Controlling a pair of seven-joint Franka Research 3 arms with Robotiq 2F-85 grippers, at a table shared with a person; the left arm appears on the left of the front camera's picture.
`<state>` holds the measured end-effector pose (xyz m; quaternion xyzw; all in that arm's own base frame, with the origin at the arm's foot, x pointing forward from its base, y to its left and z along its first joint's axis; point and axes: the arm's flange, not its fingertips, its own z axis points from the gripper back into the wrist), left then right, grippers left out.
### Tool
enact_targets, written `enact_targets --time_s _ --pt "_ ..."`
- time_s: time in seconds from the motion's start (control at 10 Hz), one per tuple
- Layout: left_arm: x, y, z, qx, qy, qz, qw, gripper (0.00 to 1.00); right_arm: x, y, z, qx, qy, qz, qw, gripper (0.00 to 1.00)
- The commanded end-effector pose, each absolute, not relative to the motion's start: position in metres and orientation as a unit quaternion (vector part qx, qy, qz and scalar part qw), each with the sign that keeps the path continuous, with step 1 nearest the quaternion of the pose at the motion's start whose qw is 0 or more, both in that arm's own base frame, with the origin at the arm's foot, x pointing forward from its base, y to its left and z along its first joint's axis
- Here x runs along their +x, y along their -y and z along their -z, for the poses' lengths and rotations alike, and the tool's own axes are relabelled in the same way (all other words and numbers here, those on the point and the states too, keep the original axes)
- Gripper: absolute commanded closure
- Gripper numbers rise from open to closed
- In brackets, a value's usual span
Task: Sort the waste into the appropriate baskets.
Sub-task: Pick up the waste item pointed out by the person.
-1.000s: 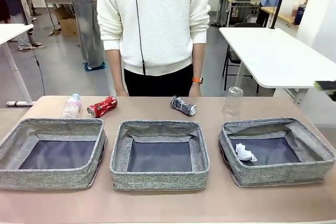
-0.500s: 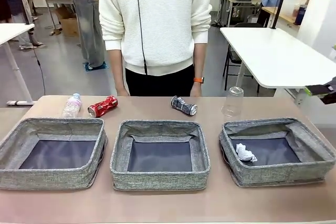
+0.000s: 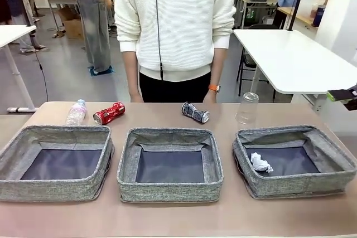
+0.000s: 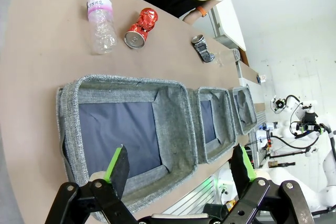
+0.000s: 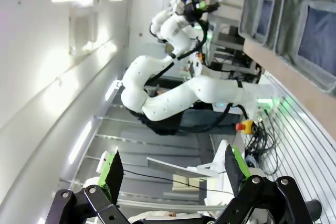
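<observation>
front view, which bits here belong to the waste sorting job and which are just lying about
Job: clear plastic bottle, crushed red can, black-and-silver can, clear plastic cup, white paper wad (already in the right basket), left basket, middle basket.

Just about: white side table, cardboard box on the floor behind, person's orange wristband.

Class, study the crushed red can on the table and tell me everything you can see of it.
The crushed red metal can lies on its side on the tan table, dented and bent at the middle, with white print on its wall. Its silver end points towards the left grey woven fabric basket. It rests beyond that basket, beside the clear plastic bottle but apart from it; only the table touches it.
</observation>
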<state>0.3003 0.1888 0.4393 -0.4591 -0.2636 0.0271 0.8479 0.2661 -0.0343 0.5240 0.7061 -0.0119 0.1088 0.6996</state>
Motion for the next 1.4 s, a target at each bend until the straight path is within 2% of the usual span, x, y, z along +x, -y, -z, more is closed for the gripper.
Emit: enact_targets --time_s 0.0,1.3 --pt "0.3007 -0.1880 -0.4388 -0.463 0.273 -0.020 0.843 0.00 0.2671 0.0333 -0.5318 0.713 0.008 -0.103 0.693 0.00" --pt "0.3007 -0.1880 -0.4388 -0.463 0.273 -0.020 0.843 0.00 0.2671 0.0333 -0.5318 0.713 0.008 -0.103 0.693 0.00"
